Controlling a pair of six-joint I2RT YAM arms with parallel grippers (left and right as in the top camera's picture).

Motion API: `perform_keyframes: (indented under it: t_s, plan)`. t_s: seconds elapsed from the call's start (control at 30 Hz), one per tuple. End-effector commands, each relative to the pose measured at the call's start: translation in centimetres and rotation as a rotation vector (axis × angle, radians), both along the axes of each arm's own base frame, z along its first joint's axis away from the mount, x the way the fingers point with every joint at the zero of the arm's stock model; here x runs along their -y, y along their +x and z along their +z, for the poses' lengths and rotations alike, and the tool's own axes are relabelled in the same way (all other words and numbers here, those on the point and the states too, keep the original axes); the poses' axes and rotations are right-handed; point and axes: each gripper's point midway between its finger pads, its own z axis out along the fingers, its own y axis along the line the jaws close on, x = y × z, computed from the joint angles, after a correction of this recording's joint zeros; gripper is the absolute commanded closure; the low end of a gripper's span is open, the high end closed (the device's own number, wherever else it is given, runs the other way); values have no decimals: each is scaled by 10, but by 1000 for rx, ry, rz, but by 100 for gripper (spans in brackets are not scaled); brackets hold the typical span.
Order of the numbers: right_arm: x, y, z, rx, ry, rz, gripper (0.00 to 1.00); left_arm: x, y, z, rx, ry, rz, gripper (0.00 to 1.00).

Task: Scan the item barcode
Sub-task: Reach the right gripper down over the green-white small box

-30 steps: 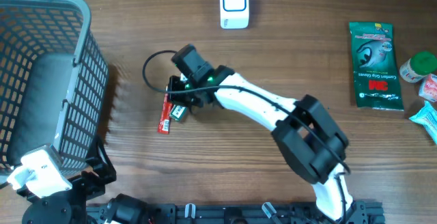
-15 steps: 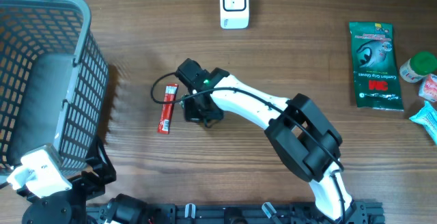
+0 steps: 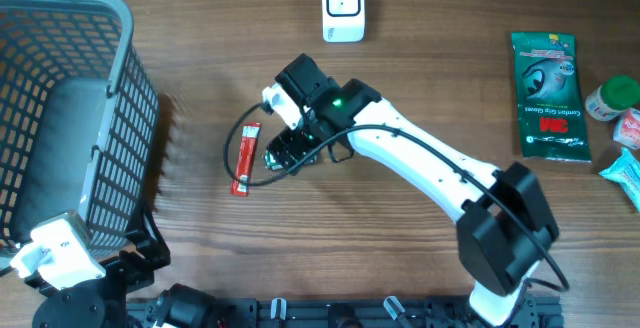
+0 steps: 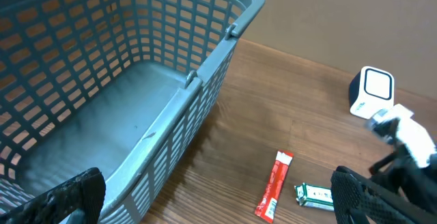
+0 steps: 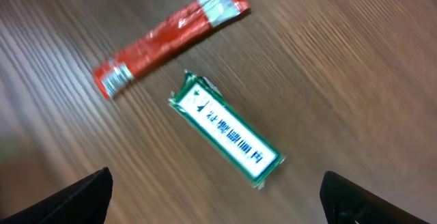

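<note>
The task's item, a small green-wrapped bar (image 5: pixel 225 136), lies flat on the wood-grain table (image 3: pixel 200 28) directly under the right gripper (image 5: pixel 218 202), whose 2 fingers stand wide apart at the lower corners of the right wrist view with nothing between them. In that view the bar's long axis runs diagonally from upper left to lower right, with a white printed panel facing up and crimped, slightly ragged ends; no barcode is visible on the upturned face. Just beside its upper-left end, but not touching, lies a red foil stick sachet (image 5: pixel 171 38), glossy, narrow and silver at both sealed ends, with its own axis slanting from lower left to upper right. From overhead the bar (image 3: pixel 270 158) is mostly hidden by the gripper, while the sachet (image 3: pixel 245 158) points nearly up and down the frame. The white, rounded barcode scanner (image 3: pixel 342 6) stands well apart at the far edge. The left gripper (image 4: pixel 218 203) is spread wide and empty beside a grey-blue plastic lattice basket (image 4: pixel 205 67).
</note>
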Motion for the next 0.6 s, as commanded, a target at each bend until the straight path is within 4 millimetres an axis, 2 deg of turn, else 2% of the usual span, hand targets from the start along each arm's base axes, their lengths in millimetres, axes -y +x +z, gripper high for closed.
perform_keyframes:
  t_s: [0.0, 0.07, 0.17, 0.27, 0.33, 0.37, 0.57]
  plan:
    - [6, -1, -49, 53, -133, 323, 7, -1, 0, 0, 4, 1, 5, 0]
    - [4, 0, -53, 64, -131, 356, 8, -1, 0, 0, 4, 1, 5, 0]
    - [-18, -12, -48, 42, -5, 450, 7, -1, 0, 0, 4, 1, 5, 0]
    - [-28, -7, -51, 68, 31, 462, 7, -1, 0, 0, 4, 1, 5, 0]
    - [-30, -5, -60, 65, 26, 462, 13, -1, 0, 0, 4, 1, 5, 0]
    - [-25, 0, -71, 73, -16, 450, 17, -1, 0, 0, 4, 1, 5, 0]
    - [-19, 0, -87, 53, -55, 446, 19, -1, 0, 0, 4, 1, 5, 0]
